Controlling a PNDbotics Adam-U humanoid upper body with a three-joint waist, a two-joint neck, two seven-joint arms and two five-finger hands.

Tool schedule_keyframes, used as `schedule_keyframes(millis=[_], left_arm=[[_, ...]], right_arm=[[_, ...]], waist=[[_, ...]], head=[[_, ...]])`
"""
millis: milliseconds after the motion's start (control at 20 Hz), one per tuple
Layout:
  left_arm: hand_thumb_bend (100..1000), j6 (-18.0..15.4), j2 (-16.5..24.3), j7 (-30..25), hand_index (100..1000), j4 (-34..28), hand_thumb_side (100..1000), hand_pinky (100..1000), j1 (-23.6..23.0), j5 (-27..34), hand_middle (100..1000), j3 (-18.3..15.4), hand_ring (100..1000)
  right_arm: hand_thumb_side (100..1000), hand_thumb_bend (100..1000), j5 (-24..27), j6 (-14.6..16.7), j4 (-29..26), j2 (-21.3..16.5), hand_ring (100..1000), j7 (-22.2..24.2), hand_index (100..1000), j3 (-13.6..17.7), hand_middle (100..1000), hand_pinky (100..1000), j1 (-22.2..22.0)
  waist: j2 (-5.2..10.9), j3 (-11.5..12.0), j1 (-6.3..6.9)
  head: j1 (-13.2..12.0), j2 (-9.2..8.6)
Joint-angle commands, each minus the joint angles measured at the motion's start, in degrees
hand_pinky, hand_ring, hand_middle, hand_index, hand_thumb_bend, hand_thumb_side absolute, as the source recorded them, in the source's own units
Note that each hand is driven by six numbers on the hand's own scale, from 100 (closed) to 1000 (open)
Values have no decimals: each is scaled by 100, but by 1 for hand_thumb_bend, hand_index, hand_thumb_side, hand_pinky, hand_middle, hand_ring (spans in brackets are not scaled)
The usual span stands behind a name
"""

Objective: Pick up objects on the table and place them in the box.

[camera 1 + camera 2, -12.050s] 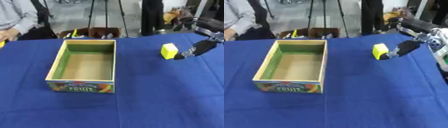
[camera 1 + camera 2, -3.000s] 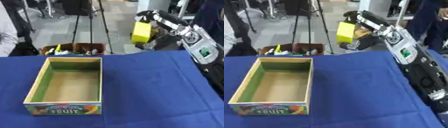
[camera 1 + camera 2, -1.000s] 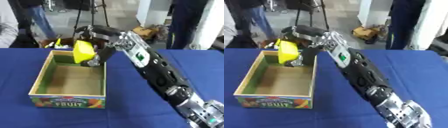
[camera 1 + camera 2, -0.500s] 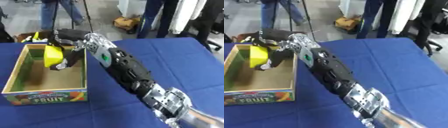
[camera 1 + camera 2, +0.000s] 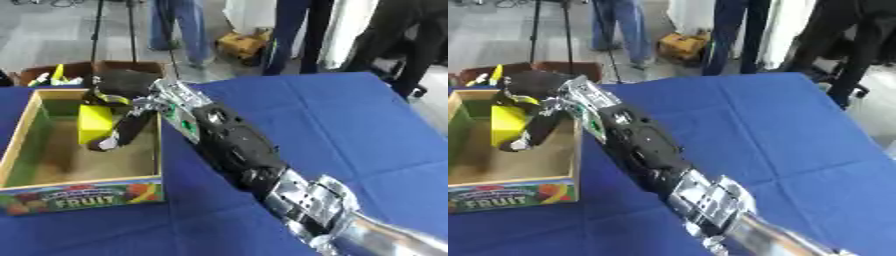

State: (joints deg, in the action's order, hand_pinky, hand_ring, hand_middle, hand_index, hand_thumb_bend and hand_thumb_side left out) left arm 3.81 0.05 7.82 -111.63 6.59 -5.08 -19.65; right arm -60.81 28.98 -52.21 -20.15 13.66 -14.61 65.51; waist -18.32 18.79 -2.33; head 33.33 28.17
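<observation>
My right arm stretches from the lower right across the blue table to the fruit box at the left. My right hand hangs over the inside of the box, fingers curled round a yellow block. The block sits low between the box walls, above the brown floor; whether it touches the floor I cannot tell. The box is open-topped, with green inner walls and a "FRUIT" label on its front. My left hand shows in neither view.
A brown carton holding small items stands on the floor behind the table's far edge. People's legs and tripod legs stand farther back. The blue cloth spreads bare to the right of my arm.
The camera has swung right. My right hand has carried the yellow block across into the box, still holding it.
</observation>
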Motion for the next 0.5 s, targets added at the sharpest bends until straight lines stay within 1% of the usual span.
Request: schedule_keyframes(millis=[50, 150, 200, 250, 400, 500], left_arm=[[155, 10, 90, -6, 624, -129, 666, 351, 38, 19, 467, 7, 422], [154, 11, 86, -12, 623, -125, 665, 351, 35, 21, 465, 9, 422], [155, 10, 87, -15, 623, -124, 665, 351, 36, 23, 465, 13, 422], [155, 8, 89, -19, 623, -123, 665, 352, 37, 26, 464, 17, 422], [155, 6, 87, -26, 623, -120, 663, 352, 37, 32, 463, 22, 422], [156, 7, 87, -29, 623, -117, 663, 352, 38, 36, 463, 25, 422]], right_arm=[[517, 138, -284, 151, -26, -43, 1000, 152, 614, -35, 527, 676, 123], [500, 222, -477, 287, -54, -43, 1000, 407, 675, -60, 626, 697, 141], [505, 293, -576, 370, -76, -41, 1000, 565, 712, -74, 687, 709, 152], [512, 387, -654, 437, -97, -34, 1000, 710, 734, -77, 720, 717, 162], [566, 603, -744, 515, -193, -20, 1000, 989, 780, -56, 770, 727, 184], [572, 677, -752, 488, -238, -8, 1000, 1091, 787, -45, 782, 731, 189]], waist=[[122, 9, 28], [122, 8, 32], [124, 9, 36], [127, 10, 40], [133, 16, 46], [141, 24, 50]], head=[[42, -21], [56, -23], [70, -23], [82, -23], [69, -20], [26, -31]])
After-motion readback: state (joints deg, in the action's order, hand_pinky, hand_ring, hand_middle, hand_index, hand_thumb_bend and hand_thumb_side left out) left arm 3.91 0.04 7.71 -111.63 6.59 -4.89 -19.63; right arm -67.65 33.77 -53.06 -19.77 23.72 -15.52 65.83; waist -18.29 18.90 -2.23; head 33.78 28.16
